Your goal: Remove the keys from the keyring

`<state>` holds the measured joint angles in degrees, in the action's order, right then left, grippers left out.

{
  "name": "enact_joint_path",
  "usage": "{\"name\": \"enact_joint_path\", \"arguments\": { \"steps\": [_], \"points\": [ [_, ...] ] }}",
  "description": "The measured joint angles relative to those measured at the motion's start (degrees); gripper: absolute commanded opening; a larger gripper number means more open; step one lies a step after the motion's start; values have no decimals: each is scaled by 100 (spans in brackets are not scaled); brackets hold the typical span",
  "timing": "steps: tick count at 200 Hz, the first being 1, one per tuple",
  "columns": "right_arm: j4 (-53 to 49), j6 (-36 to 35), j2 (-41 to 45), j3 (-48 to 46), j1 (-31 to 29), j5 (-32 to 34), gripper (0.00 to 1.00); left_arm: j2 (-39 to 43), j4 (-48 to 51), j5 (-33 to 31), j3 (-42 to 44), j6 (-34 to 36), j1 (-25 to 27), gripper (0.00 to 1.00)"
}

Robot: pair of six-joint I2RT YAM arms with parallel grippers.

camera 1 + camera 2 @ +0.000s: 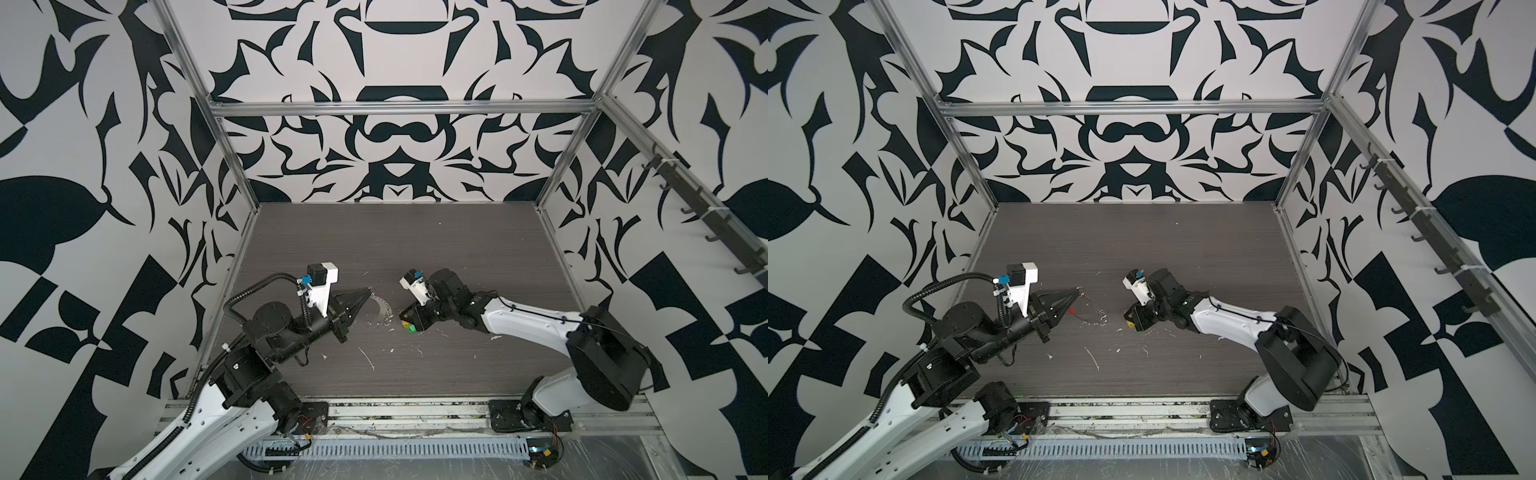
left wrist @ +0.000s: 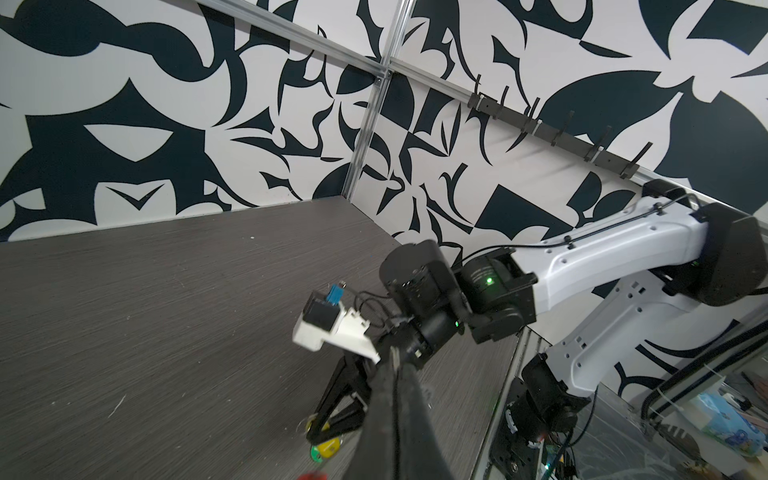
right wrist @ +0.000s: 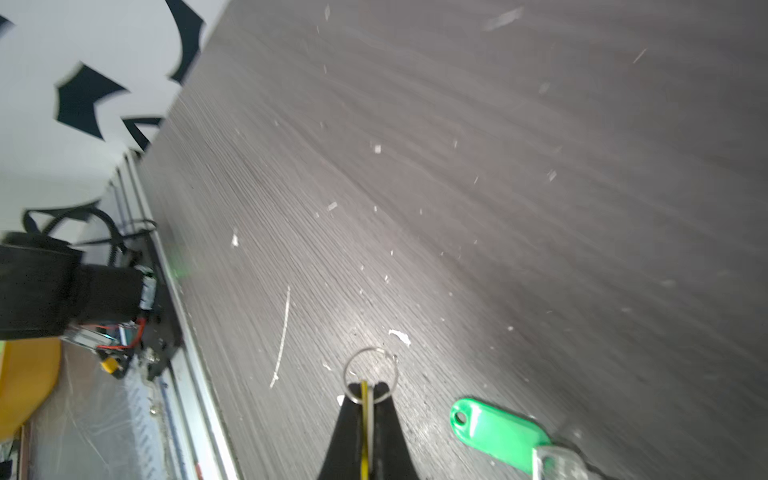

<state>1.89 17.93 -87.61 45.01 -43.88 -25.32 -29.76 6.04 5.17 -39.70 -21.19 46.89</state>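
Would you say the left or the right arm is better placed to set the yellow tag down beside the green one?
Right. The right gripper is shut on the yellow tag, with the green tag lying just beside it; the left gripper is shut, apparently on the keyring.

1. The worktop (image 1: 415, 249) is dark grey with a wood grain.
2. A green key tag (image 3: 494, 432) lies flat just beside the right pincer (image 3: 368, 390).
3. White flecks (image 3: 400, 336) are scattered around both pincers, and a long white streak (image 3: 282, 336) runs near the right one.
4. The keyring (image 1: 1074, 309) sits at the tip of the left pincer (image 1: 1077, 293).
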Motion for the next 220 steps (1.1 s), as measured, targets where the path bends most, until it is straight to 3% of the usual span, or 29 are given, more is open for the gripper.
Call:
{"name": "enact_joint_path", "arguments": {
  "steps": [43, 83, 88, 95, 154, 220],
  "points": [
    [155, 22, -693, 87, -203, 411, 3, -24, -2, 0, 0, -55, 0, 0],
    [267, 63, -885, 125, -214, 595, 36, -74, -50, 7, 61, -127, 0, 0],
    [271, 55, -881, 125, -214, 619, 45, -79, -55, 7, 79, -133, 0, 0],
    [286, 48, -868, 127, -214, 632, 47, -90, -50, 7, 94, -140, 0, 0],
    [219, 52, -181, 127, -225, 992, 50, -149, -66, 9, 96, -155, 0, 0],
    [-179, -109, 1932, 179, -243, 1567, 53, -197, -76, -7, 96, -153, 0, 0]
  ]
}}
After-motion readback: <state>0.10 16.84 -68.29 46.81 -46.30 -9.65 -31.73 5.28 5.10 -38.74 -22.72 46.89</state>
